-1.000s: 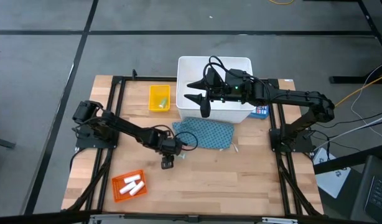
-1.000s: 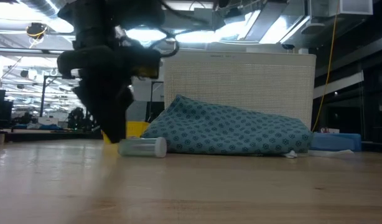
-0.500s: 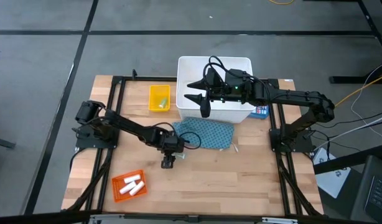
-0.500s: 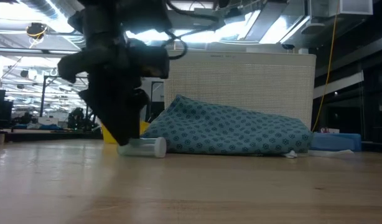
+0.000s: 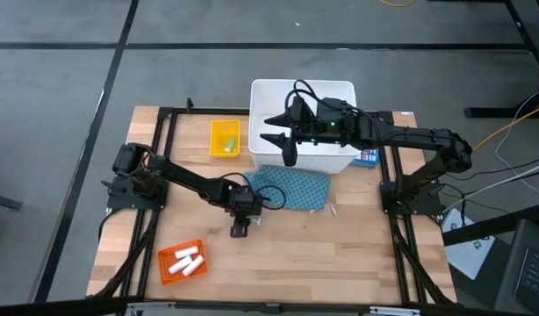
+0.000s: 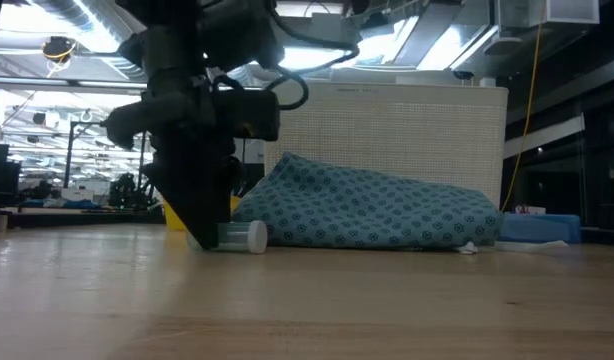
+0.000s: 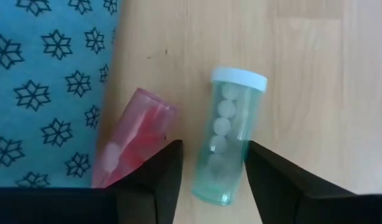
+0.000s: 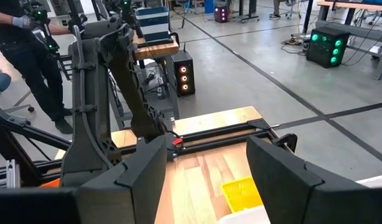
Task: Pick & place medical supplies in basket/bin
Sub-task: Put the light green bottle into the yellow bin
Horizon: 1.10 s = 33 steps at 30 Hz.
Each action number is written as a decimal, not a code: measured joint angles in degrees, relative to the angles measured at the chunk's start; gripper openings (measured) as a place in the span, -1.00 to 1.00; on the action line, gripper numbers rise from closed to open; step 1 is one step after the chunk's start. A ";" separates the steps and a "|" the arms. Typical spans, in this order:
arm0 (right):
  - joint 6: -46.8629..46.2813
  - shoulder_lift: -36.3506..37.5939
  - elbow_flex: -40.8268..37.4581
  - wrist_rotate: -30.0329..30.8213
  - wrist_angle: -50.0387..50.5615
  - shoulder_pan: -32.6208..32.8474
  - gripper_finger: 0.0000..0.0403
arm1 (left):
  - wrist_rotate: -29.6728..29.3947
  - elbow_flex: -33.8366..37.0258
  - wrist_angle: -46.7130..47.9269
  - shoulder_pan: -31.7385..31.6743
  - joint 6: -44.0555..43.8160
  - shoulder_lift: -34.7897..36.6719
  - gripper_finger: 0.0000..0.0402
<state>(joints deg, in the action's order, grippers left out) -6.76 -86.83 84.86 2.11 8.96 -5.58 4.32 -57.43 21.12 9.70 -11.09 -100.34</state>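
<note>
The left gripper (image 7: 208, 177) has slid closer to the teal pouch (image 5: 291, 187) and now straddles a clear pale-green vial (image 7: 229, 137) with a white cap, jaws apart, unclamped. Right gripper (image 5: 274, 129) hangs open over the white bin (image 5: 344, 89).

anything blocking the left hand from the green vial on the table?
Nothing visible. The left hand already straddles the pale green vial, one finger on each side. The pink vial lies right beside it, against the teal pouch, just outside one finger, close enough that it may get nudged.
</note>
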 joint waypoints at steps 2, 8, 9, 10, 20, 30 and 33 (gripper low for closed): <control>0.00 0.00 0.00 0.00 0.08 0.00 0.11 | 0.43 0.00 0.11 -0.06 -0.79 0.05 -0.23; 0.01 0.00 0.00 0.00 0.29 0.00 0.11 | 0.84 -0.03 1.24 -0.07 -2.83 0.42 -0.42; 0.01 0.00 0.00 0.00 0.31 0.00 0.11 | 1.64 -0.22 2.54 -0.10 -3.87 0.60 -0.45; 0.04 0.00 0.00 0.00 0.30 0.00 0.11 | 2.59 -0.39 3.84 -0.10 -4.66 0.70 -0.47; 0.37 0.00 0.00 0.00 0.10 -0.65 0.11 | 7.39 -6.72 17.19 -0.15 -6.27 3.83 -0.54; 0.35 0.00 0.00 0.00 0.10 -1.25 0.11 | -1.19 -5.53 22.69 -2.43 -11.72 19.58 -0.53; 0.33 0.00 0.00 0.00 0.10 -1.25 0.11 | -5.92 -1.46 20.09 -3.44 -16.43 27.44 -0.53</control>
<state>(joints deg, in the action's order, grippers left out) -6.44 -86.83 84.86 2.11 9.06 -6.83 -1.60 -58.89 41.21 6.26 -27.53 -72.89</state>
